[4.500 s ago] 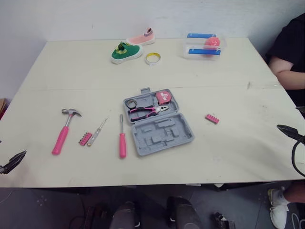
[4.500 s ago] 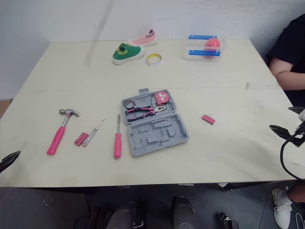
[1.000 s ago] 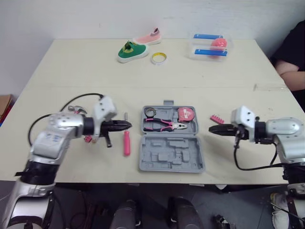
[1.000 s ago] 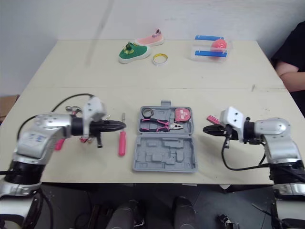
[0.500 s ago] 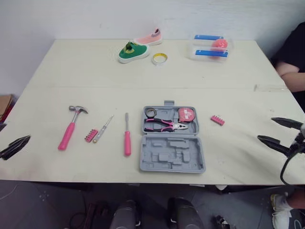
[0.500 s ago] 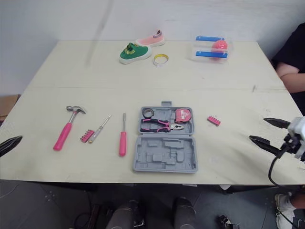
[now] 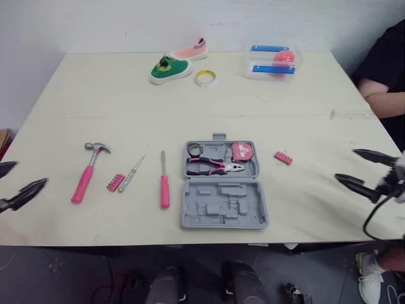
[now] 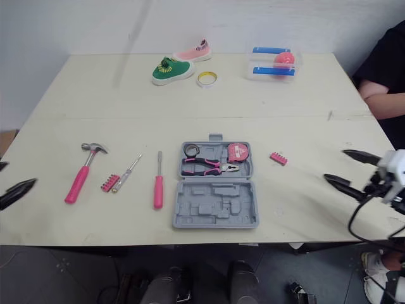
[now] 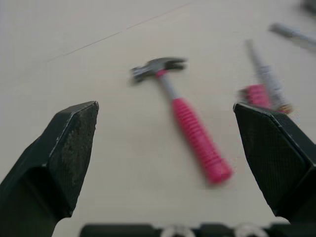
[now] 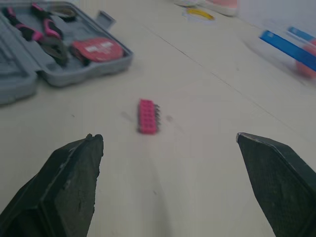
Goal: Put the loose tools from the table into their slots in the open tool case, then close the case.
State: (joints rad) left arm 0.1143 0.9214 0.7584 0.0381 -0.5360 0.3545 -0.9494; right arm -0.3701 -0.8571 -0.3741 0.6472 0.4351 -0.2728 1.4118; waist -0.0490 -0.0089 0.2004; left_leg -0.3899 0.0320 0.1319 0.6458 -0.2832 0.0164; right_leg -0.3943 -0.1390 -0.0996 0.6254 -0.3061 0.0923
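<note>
With both pairs of jaws apart, best bring the left gripper (image 7: 30, 173) squarely across the hammer (image 7: 83, 180) at left-centre, the right gripper (image 7: 345, 164) onto the bit strip (image 7: 283, 158) at right-centre.

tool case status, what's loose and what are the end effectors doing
Left end effector, right end effector open, empty. Tool case open; loose: hammer, pink screwdriver, thin screwdriver, left bit strip, right bit strip. Nothing in the way.

- Pale wooden table (image 7: 95, 95) spans most of the frame, evenly lit
- A thin seam (image 7: 126, 116) crosses its top from left to right
- Plain white wall (image 7: 126, 25) along the upper edge
- Dark grey floor (image 7: 76, 278) along the bottom
</note>
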